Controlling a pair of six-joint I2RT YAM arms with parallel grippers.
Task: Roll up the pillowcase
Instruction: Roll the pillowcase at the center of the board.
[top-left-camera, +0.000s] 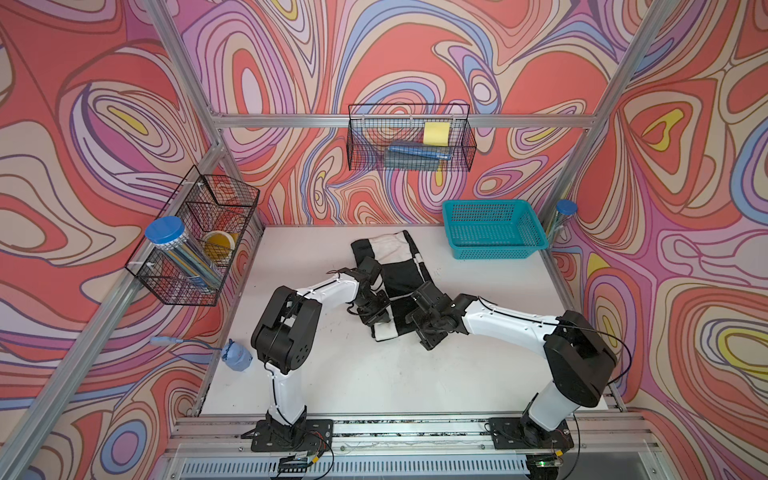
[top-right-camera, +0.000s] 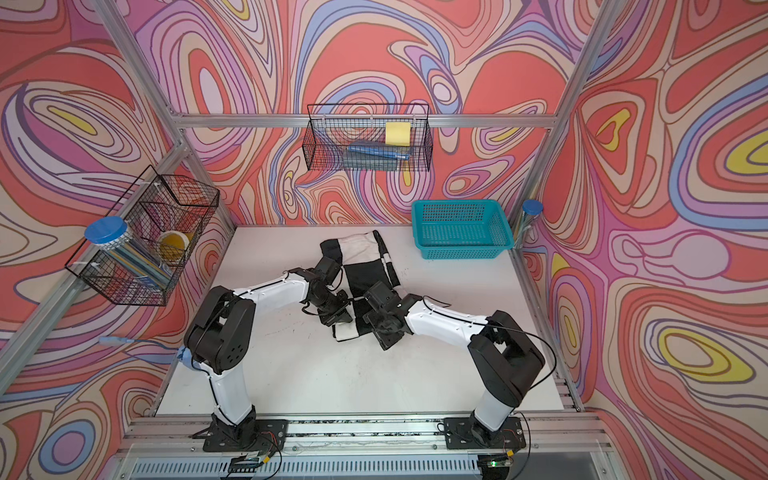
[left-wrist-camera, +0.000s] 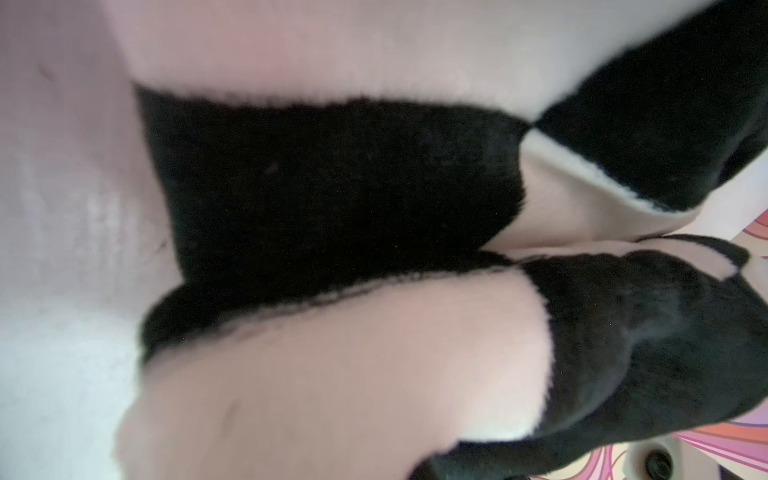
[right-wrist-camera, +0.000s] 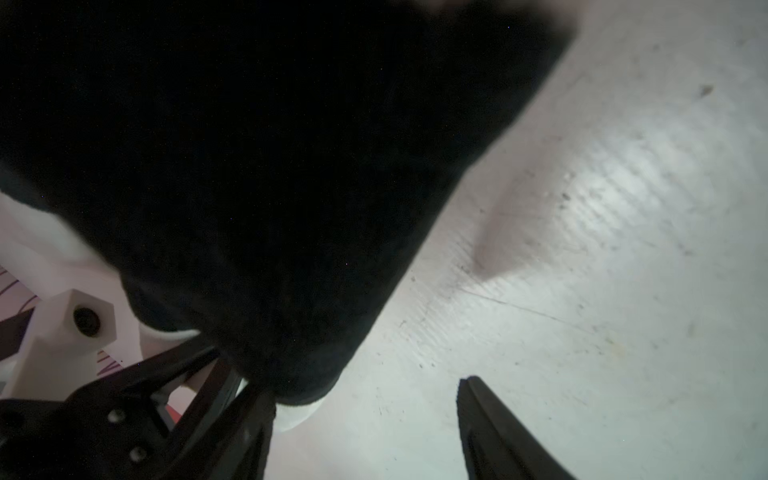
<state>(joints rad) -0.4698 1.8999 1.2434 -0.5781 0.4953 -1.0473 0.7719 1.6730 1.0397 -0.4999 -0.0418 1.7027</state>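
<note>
both arms bent inward over pillowcase (top-left-camera: 399, 274); left gripper (top-left-camera: 375, 319) clamped closed; right gripper (right-wrist-camera: 365, 386) jaws spread, empty.

Teal basket (top-left-camera: 494, 249); blue-lidded jar (top-left-camera: 165, 231)

Both arms angled inward, wrists down; L end effector (top-left-camera: 376, 318) closed tight, R end effector (top-left-camera: 426, 336) spread wide.

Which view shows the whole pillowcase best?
A top view: nearly the whole pillowcase shows, a long checkered strip on the white table, near end partly hidden. The left wrist view gives only blurred close-up folds; the right wrist view, mostly one black patch.
</note>
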